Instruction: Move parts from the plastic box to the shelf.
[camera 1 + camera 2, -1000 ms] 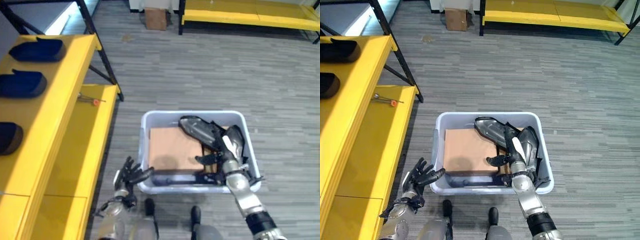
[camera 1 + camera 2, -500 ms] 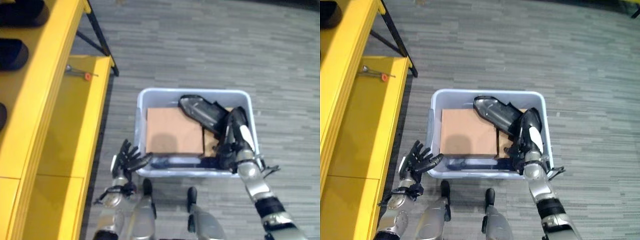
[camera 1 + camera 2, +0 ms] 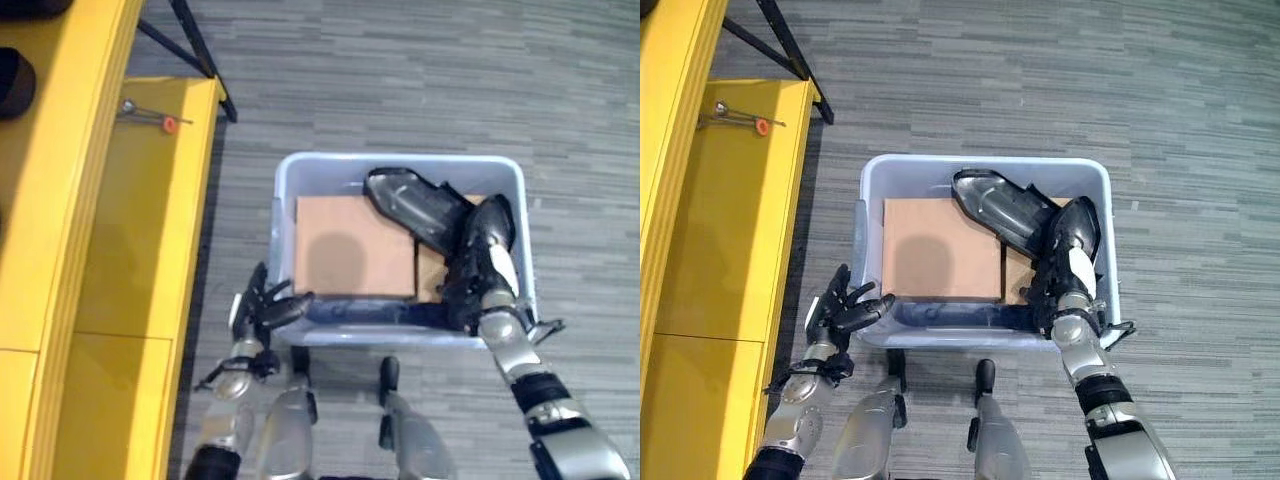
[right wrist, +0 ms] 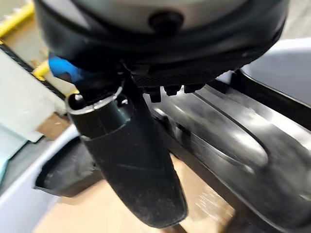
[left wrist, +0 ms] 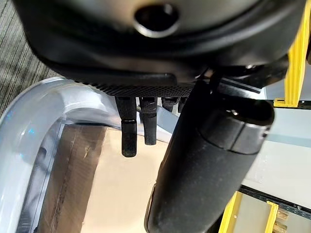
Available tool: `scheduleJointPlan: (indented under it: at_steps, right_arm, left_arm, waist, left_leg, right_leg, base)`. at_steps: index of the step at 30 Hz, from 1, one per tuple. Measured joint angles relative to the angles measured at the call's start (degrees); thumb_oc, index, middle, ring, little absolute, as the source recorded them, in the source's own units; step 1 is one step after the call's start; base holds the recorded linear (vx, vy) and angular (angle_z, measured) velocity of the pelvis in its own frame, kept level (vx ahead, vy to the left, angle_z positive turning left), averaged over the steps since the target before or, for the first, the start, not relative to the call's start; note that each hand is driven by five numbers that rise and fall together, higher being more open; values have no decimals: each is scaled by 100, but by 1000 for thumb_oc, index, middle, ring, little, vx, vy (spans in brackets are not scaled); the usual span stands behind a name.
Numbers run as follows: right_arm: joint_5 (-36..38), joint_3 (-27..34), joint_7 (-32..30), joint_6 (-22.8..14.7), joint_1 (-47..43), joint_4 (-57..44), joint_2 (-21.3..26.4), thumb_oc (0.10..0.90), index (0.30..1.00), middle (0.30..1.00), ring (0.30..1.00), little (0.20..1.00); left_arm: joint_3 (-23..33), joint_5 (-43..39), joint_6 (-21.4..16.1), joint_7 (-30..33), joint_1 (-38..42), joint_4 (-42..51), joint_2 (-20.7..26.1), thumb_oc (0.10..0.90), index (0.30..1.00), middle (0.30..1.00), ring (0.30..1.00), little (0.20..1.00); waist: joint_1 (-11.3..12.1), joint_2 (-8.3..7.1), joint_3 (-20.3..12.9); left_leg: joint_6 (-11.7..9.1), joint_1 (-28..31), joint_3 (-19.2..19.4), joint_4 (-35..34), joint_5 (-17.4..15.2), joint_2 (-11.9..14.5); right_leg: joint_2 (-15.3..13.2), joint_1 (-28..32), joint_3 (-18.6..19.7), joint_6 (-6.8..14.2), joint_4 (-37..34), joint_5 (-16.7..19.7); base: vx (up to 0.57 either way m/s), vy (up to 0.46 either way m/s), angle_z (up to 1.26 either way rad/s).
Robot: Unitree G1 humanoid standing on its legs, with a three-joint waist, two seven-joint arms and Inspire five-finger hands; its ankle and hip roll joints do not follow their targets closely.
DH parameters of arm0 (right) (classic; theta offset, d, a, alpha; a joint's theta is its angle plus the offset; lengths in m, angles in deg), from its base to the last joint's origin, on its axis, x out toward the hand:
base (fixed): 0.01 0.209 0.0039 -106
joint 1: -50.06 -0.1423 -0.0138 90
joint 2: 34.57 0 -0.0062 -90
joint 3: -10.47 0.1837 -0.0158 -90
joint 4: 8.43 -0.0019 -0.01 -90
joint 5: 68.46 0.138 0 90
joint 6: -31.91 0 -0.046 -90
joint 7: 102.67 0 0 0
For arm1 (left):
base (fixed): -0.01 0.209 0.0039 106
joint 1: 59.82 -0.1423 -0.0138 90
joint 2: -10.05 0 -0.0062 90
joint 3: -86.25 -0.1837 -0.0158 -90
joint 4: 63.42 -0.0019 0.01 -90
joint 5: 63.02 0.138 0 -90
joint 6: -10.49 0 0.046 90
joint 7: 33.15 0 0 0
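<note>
The dark moulded part (image 3: 1005, 210) lies tilted in the plastic box (image 3: 872, 180) on the floor, propped over a cardboard sheet (image 3: 940, 250); it looks stiff, light and glossy, so probably slippery, best taken at a thin edge. The right hand (image 3: 1065, 265) rests on it, fingers seemingly uncurled; the left hand (image 3: 840, 310) hovers spread by the box's near corner, beside the yellow shelf (image 3: 730, 220).

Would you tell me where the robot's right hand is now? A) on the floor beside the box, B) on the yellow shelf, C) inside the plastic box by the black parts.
C: the right hand reaches into the plastic box, against the black parts.
</note>
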Motion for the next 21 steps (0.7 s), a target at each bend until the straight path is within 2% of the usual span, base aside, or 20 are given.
scheduleJointPlan:
  at_steps: [7, 15, 21]
  right_arm:
    - [200, 362, -213, 21, 70, 74, -244, 900, 1000, 1000, 1000, 1000]
    - [203, 352, -244, 9, 6, 181, -292, 900, 1000, 1000, 1000, 1000]
    - [378, 85, -475, -80, -541, 857, -369, 900, 1000, 1000, 1000, 1000]
  left_arm:
    - [-15, -2, -16, 29, 46, 77, -8, 900, 1000, 1000, 1000, 1000]
    - [-74, -3, -67, 132, 33, 75, -10, 900, 1000, 1000, 1000, 1000]
    - [-77, -3, -121, 148, 37, 173, -10, 900, 1000, 1000, 1000, 1000]
  waist:
    - [-44, 109, 4]
    - [-70, 132, 3]
    - [-135, 182, -7]
  left_leg:
    - [7, -195, -4, -1, 6, -2]
    - [7, -214, -7, -2, 6, -3]
    - [25, -403, -12, 3, 50, -20]
  right_leg:
    - [0, -193, -9, 1, 2, 7]
    - [-3, -215, -12, -3, 0, 2]
    - [-20, -398, -14, 6, 1, 46]
  base:
    - [0, 0, 0]
    - [0, 0, 0]
    - [0, 0, 0]
